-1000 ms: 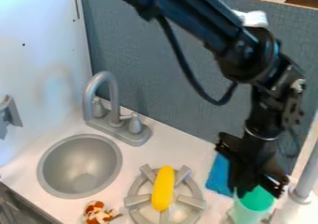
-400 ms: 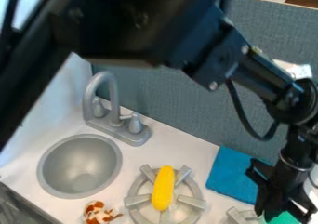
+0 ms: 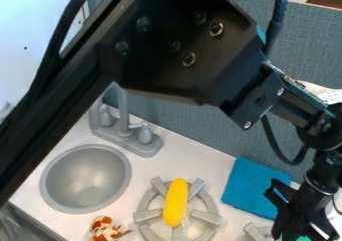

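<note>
My gripper [image 3: 304, 231] is low at the right of the camera view, pointing down with its fingers closed on a green object [image 3: 304, 238]; most of that object is cut off by the bottom edge, so I can't tell its full shape. Just left of the gripper I see part of a grey burner [image 3: 256, 231], and up and to the left a folded blue cloth [image 3: 252, 189] lies flat on the white desk [image 3: 207, 162]. Well to the gripper's left, a yellow corn cob [image 3: 176, 202] rests across a round stove grate [image 3: 148, 216]. Farther left are a brown-and-white toy [image 3: 105, 229], the round grey sink [image 3: 85, 180] and, behind that, the faucet [image 3: 124, 130]. A blue-grey partition [image 3: 200, 122] stands behind the gripper.
</note>
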Robot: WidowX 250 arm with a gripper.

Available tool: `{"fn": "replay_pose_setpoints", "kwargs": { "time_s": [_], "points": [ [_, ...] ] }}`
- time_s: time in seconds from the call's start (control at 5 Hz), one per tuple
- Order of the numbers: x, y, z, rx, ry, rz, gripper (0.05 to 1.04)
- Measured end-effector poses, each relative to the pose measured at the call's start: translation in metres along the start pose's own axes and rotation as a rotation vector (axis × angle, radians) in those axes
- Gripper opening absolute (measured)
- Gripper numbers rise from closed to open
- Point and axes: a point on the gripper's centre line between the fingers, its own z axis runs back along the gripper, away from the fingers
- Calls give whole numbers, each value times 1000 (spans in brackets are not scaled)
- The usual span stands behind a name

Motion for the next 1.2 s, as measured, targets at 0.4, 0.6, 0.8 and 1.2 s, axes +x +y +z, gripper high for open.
{"fn": "replay_pose_setpoints", "kwargs": {
  "time_s": [0.4,0.6,0.8,1.2],
  "points": [
    [-3,3,-10,-55,19,5,313],
    [-15,-1,-11,-89,12,8,601],
    [-18,3,19,-132,-83,25,897],
    [-36,19,45,-161,-155,61,1007]
  ]
}}
